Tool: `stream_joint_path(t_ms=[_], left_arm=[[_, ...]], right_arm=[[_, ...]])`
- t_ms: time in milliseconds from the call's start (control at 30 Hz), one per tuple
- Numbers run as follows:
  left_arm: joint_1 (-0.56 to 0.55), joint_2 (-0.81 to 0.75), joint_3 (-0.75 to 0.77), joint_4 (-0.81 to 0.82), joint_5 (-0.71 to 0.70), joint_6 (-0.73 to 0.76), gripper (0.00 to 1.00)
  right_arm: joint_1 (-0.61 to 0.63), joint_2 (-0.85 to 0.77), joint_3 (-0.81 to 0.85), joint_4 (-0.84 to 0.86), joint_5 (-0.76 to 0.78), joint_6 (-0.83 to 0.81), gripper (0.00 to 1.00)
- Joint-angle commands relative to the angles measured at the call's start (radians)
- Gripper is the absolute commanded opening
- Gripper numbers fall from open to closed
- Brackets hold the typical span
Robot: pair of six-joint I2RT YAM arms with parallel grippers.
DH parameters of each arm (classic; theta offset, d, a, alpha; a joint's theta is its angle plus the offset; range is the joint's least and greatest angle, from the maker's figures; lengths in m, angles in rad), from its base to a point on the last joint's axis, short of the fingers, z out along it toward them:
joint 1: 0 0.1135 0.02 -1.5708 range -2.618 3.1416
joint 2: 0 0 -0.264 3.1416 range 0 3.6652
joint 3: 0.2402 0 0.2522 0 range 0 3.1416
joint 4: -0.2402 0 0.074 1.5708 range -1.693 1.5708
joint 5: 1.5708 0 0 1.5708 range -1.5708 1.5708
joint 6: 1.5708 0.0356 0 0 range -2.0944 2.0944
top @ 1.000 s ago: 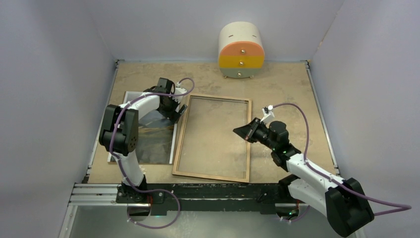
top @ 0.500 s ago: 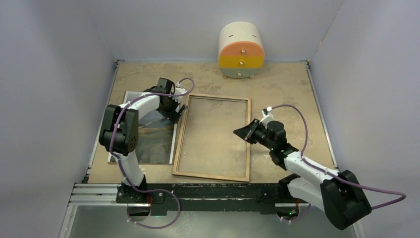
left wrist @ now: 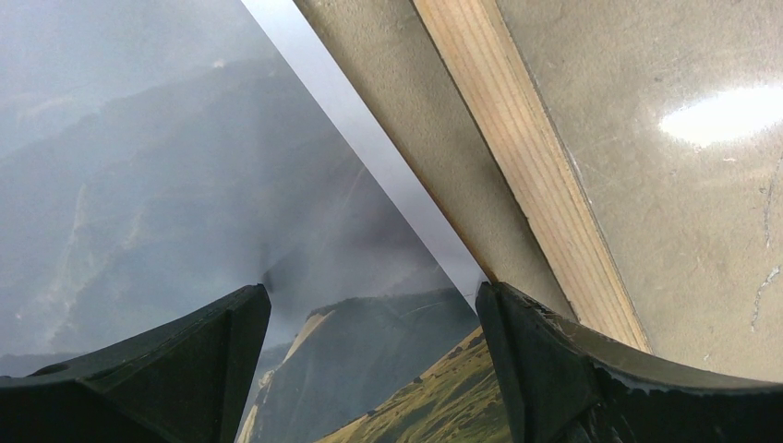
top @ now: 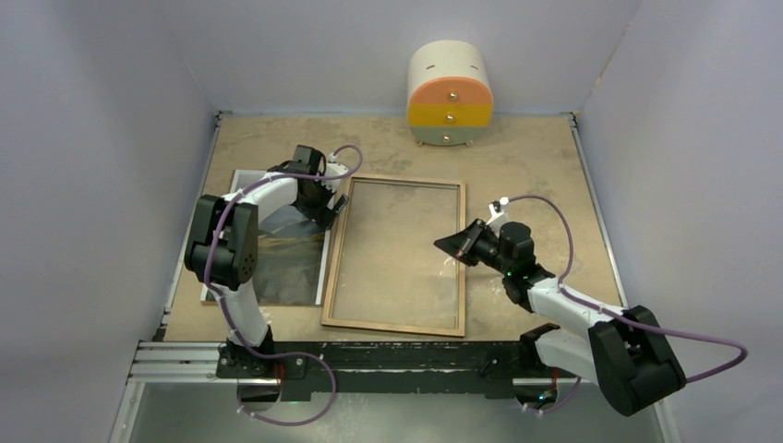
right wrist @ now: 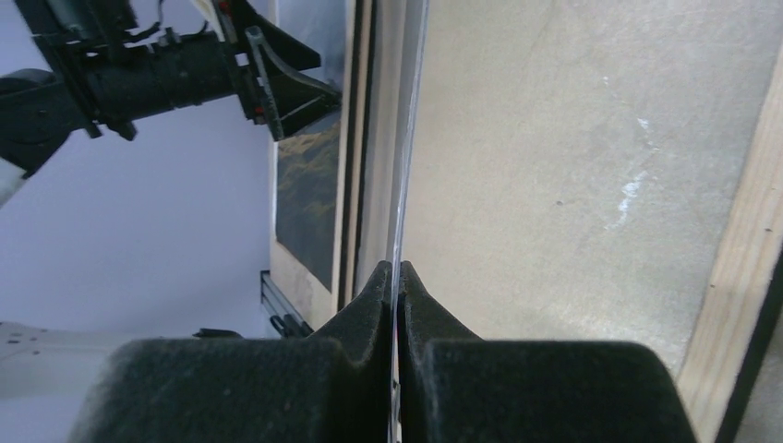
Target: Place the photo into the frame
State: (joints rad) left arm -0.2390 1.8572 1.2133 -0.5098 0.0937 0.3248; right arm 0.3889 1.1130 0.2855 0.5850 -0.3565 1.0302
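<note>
The photo [top: 277,268], a dark landscape print with a white border, lies face up at the left of the table. The frame [top: 392,325] lies beside it, light wood side up. My left gripper [top: 331,210] is open and empty, low over the photo's right edge [left wrist: 185,185] next to the frame's left rail [left wrist: 526,166]; its fingers [left wrist: 374,295] straddle the print's border. My right gripper [top: 448,246] is shut on the right edge of a thin clear pane [top: 397,240] over the frame opening. The right wrist view shows the pane [right wrist: 406,138] edge-on between the closed fingers [right wrist: 397,268].
A small round-topped drawer unit [top: 450,92] with orange, yellow and green fronts stands at the back. Walls close in the table on three sides. A metal rail [top: 369,355] runs along the near edge. The left arm [right wrist: 166,74] shows in the right wrist view.
The right arm has shifted a little, and the pane's right edge has moved slightly left with it. The left arm has not moved.
</note>
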Motion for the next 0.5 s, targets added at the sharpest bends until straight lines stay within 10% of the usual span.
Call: stream_joint_path(t_ms=[0,467], left_arm=[[-0.021,0.026,-0.037,0.012,0.029,0.006,0.9],[-0.031,0.021,-0.049,0.017,0.053,0.004,0.9]], right_arm=[[-0.002,0.006,-0.009,0.165,-0.075,0.08,0.0],[0.001,0.024,-0.019,0.284,-0.063,0.141,0.0]])
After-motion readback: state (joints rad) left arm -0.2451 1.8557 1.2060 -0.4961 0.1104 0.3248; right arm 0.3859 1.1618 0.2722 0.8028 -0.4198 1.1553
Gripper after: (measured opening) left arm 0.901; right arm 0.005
